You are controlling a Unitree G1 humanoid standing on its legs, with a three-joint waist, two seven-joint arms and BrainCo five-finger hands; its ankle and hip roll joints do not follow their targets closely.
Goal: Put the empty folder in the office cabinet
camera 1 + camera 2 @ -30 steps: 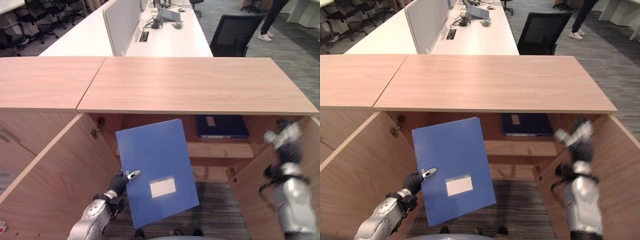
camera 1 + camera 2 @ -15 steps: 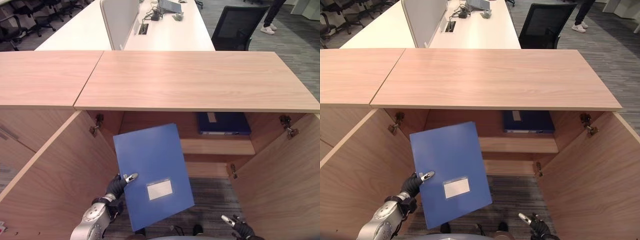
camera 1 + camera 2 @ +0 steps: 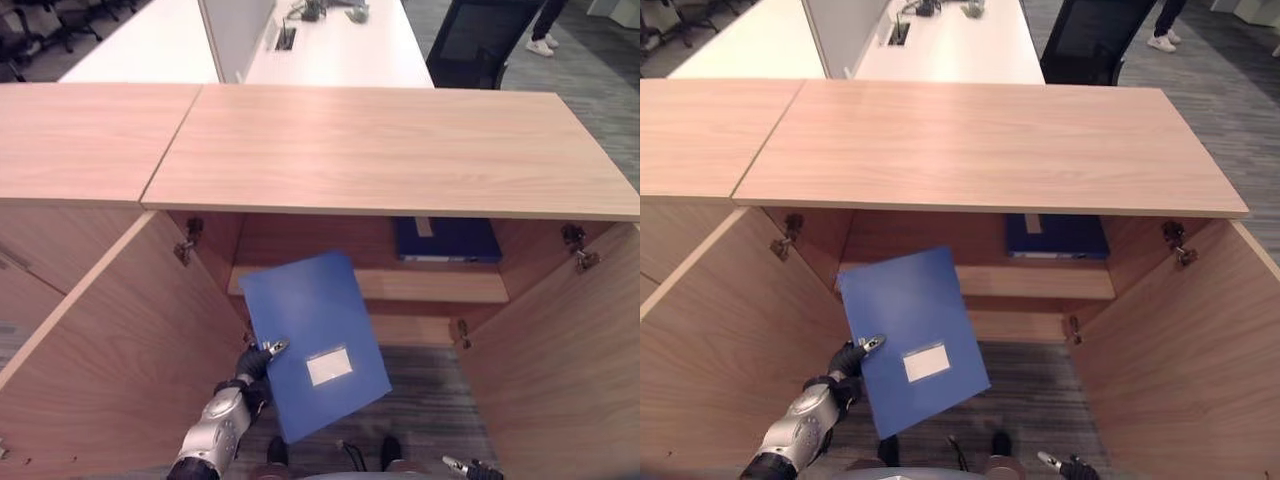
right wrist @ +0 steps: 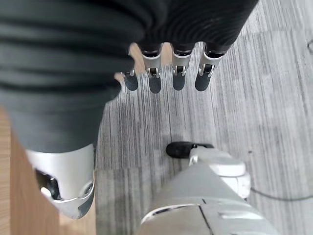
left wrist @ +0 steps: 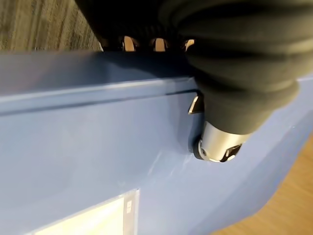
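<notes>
I hold a flat blue folder [image 3: 315, 340] with a white label pocket tilted in front of the open office cabinet [image 3: 390, 150]. My left hand [image 3: 255, 362] is shut on its left edge; the thumb [image 5: 217, 147] presses the cover while the fingers curl behind it. The folder's top corner reaches the height of the cabinet's inner shelf [image 3: 430, 287], just in front of it. My right hand [image 3: 1065, 465] hangs low at the view's bottom edge, its fingers [image 4: 178, 81] straight and holding nothing above the carpet.
A dark blue binder [image 3: 448, 240] lies on the shelf's right side. Both doors stand wide open, left door [image 3: 100, 340] and right door [image 3: 560, 360]. Beyond the cabinet are white desks [image 3: 340, 50], a black chair [image 3: 470, 45] and a person's legs [image 3: 545, 25].
My right arm has dropped from beside the right door to the bottom of the view. The folder has moved a little forward and down toward the shelf. The camera has tilted downward.
</notes>
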